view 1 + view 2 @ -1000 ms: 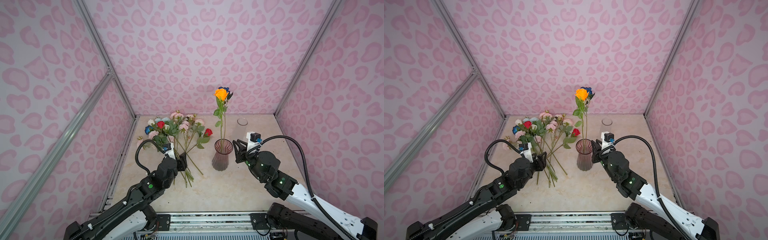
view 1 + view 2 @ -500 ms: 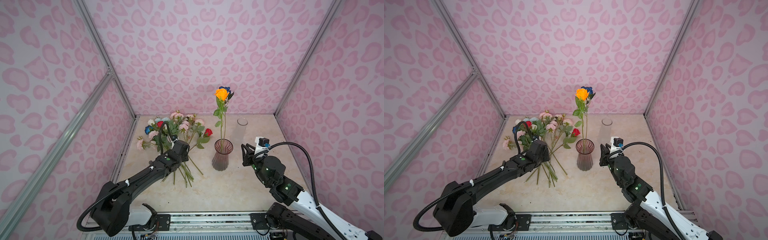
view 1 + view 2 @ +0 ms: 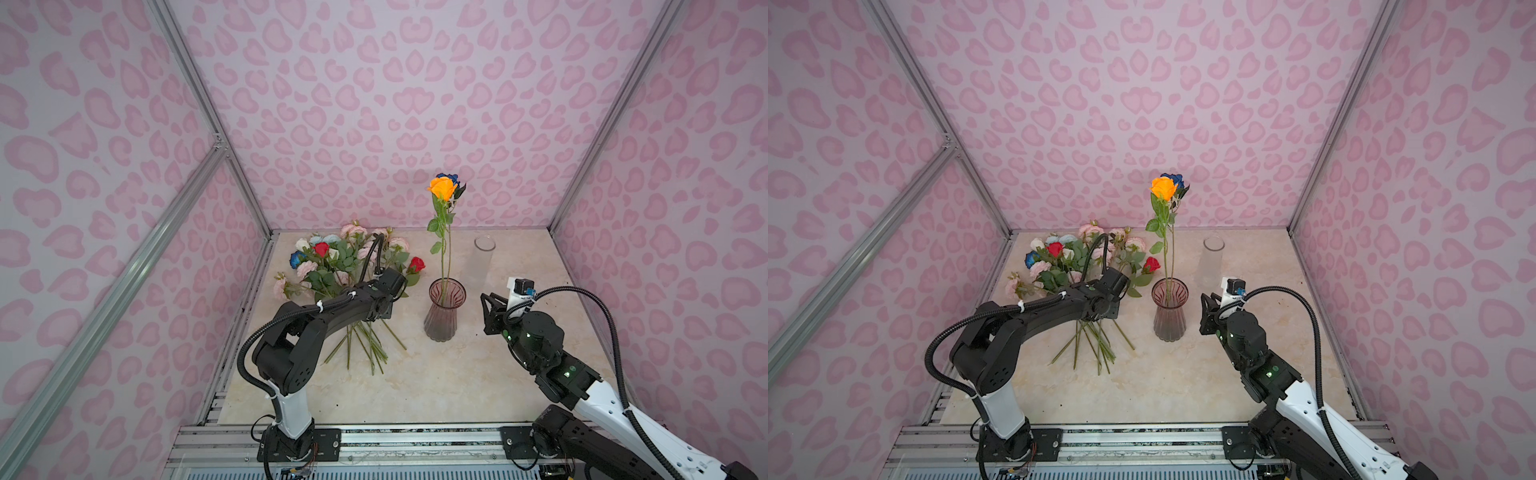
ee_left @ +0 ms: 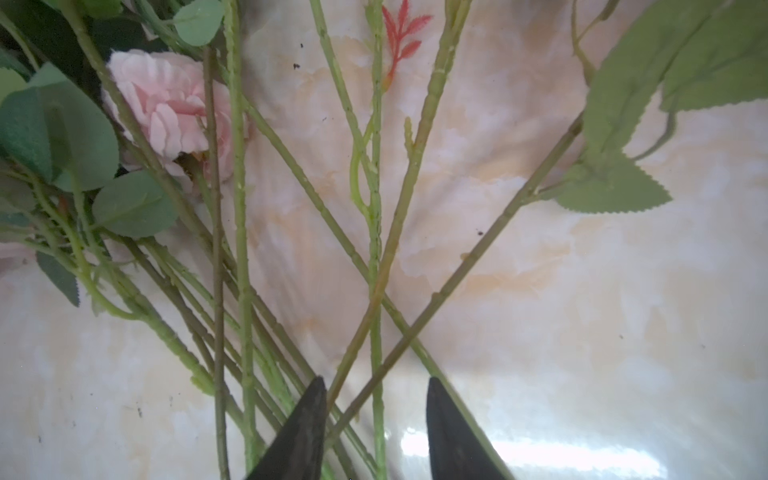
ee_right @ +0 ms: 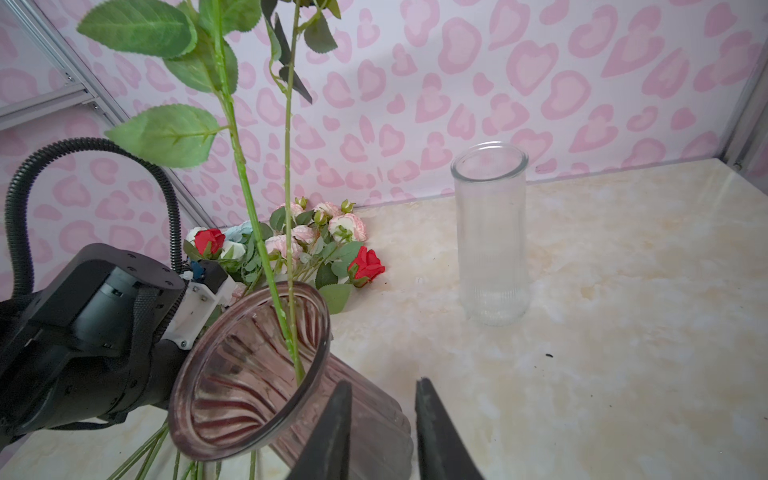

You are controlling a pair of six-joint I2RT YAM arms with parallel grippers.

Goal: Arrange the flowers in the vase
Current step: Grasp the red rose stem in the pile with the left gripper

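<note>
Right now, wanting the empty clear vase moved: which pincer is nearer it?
Right. The right pincer hovers by the purple vase, in front of the clear vase; the left pincer is to the left of the purple vase, over the flower stems.

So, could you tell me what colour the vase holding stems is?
The vase is smoky mauve glass; clearest in the right wrist view.

Flowers (image 3: 332, 266) lying in a pile, orange rose (image 3: 443, 188) upright in pink-tinted vase (image 3: 441, 318)
</note>
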